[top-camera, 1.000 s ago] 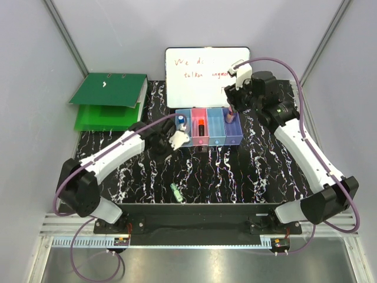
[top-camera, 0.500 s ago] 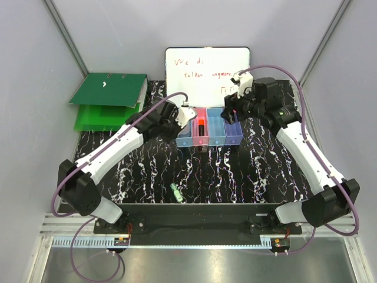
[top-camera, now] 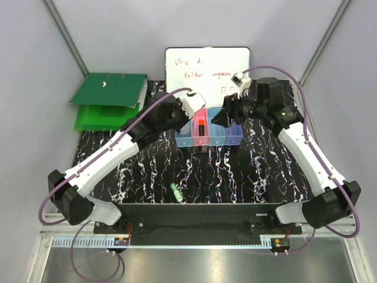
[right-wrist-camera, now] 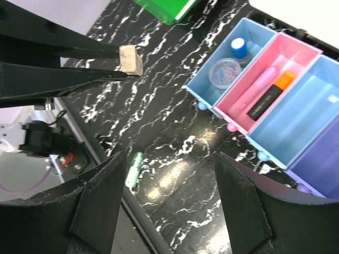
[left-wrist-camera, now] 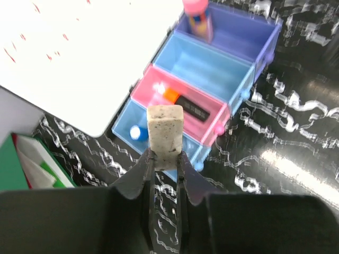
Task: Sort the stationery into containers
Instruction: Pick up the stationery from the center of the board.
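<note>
My left gripper (left-wrist-camera: 165, 156) is shut on a small grey-white block (left-wrist-camera: 165, 136) and holds it in the air above the left end of the containers (top-camera: 210, 134). My right gripper (right-wrist-camera: 172, 180) is open and empty, above the bins' right half (top-camera: 224, 118). The leftmost light blue bin (right-wrist-camera: 222, 69) holds a blue-capped bottle (right-wrist-camera: 239, 47). A lilac stick (right-wrist-camera: 253, 90) and an orange-tipped piece (right-wrist-camera: 285, 80) lie in the pink bin (left-wrist-camera: 159, 87). A pink-capped tube (left-wrist-camera: 197, 13) stands in the purple bin (left-wrist-camera: 238, 32). The green clip (top-camera: 175, 191) lies near the table's front edge.
A white whiteboard (top-camera: 206, 73) with red writing leans behind the bins. The green ring binder (top-camera: 109, 100) sits at the back left. The second light blue bin (left-wrist-camera: 206, 69) shows nothing inside. The table's front rail (top-camera: 194, 207) runs just past the green clip.
My left arm has carried the block from beside the bins' left end up over their back left. My right gripper has opened wider and moved left from the purple bin.
</note>
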You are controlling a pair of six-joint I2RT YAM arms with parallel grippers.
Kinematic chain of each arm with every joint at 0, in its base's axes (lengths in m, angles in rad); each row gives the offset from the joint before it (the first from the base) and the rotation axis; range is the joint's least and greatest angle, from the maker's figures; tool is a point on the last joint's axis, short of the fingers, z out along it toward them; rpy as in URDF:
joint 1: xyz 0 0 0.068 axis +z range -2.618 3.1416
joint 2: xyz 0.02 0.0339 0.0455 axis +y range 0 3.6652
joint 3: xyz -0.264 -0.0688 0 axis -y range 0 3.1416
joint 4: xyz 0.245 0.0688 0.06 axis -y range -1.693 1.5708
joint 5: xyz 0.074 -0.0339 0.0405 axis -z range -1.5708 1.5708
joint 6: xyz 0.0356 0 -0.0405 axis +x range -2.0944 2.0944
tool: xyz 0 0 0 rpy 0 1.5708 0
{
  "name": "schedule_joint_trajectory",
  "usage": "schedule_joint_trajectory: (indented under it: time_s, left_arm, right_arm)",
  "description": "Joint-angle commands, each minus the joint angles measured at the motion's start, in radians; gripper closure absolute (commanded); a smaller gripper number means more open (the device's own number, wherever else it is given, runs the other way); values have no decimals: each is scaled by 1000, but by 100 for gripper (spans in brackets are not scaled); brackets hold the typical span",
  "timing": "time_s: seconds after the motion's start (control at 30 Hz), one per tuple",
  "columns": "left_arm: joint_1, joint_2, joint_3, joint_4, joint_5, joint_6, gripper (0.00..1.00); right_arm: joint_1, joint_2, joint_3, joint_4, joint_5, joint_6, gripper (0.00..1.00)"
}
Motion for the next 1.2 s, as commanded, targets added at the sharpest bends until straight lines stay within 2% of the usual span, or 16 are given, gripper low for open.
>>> schedule_joint_trajectory:
  time_s: [0.0,0.47,0.8,1.1,1.17]
  left_arm:
    - [-41,-36,77,94,-3,-18,100]
    - [-139,13,88,85,66,16,100]
    - [-148,79,139,76,65,26,100]
    - [-148,77,171,86,45,36,100]
    - [-148,79,179,88,42,37,100]
  right_arm:
    - [-6,23,43,52,-84,68,25]
    - [-6,51,107,86,-104,98,28]
    - [-6,37,104,88,-94,100,29]
    - [-6,22,61,89,-77,86,39]
    - [-6,20,60,88,-74,88,45]
